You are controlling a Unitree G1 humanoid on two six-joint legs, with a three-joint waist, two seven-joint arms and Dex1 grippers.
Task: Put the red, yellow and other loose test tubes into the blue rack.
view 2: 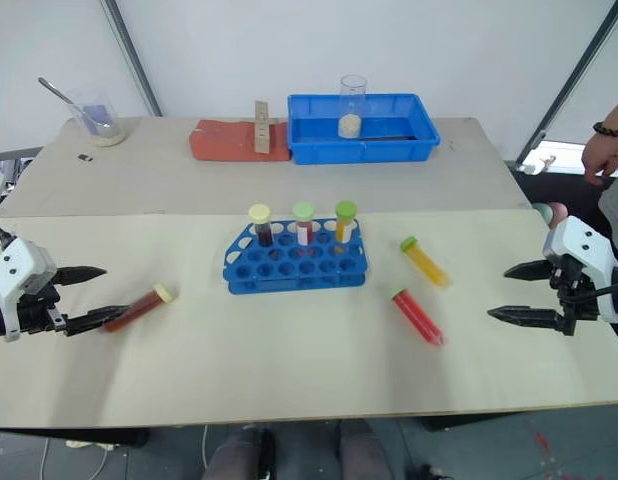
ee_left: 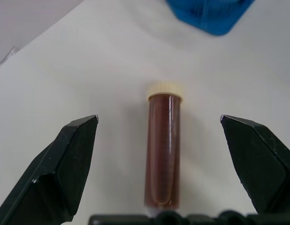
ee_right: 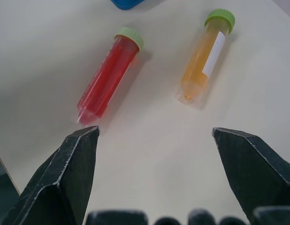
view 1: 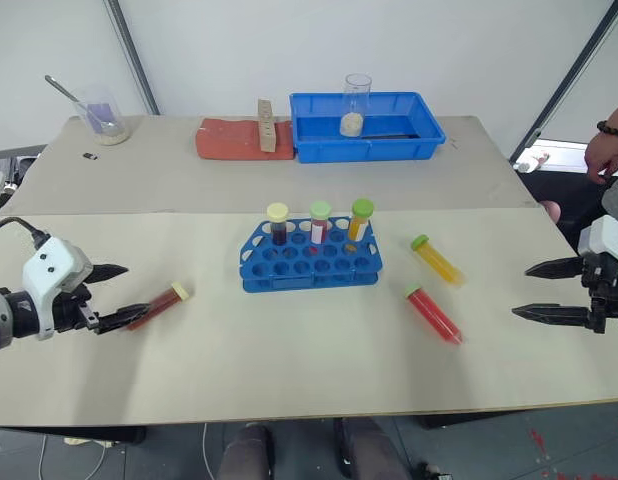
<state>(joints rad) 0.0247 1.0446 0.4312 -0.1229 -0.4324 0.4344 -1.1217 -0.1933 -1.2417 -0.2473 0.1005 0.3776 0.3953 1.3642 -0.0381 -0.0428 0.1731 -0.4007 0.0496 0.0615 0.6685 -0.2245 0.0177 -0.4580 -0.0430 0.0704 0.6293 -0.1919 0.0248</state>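
The blue rack (view 1: 309,262) stands mid-table with three capped tubes upright in its back row. A dark red tube with a pale-yellow cap (view 1: 159,306) lies to its left. My left gripper (view 1: 121,296) is open, and in the left wrist view the dark red tube (ee_left: 163,150) lies between its spread fingers, apart from both. Right of the rack lie a yellow tube (view 1: 436,258) and a bright red tube (view 1: 433,314), both green-capped. My right gripper (view 1: 534,290) is open at the right edge, its fingers pointing toward the red tube (ee_right: 107,79) and yellow tube (ee_right: 203,56).
At the back stand a deep blue tray (view 1: 366,127) holding a glass beaker (view 1: 355,104), a red pad (view 1: 242,139) with a wooden block, and a beaker with a spoon (view 1: 104,112). A person's hand (view 1: 606,150) is at the far right.
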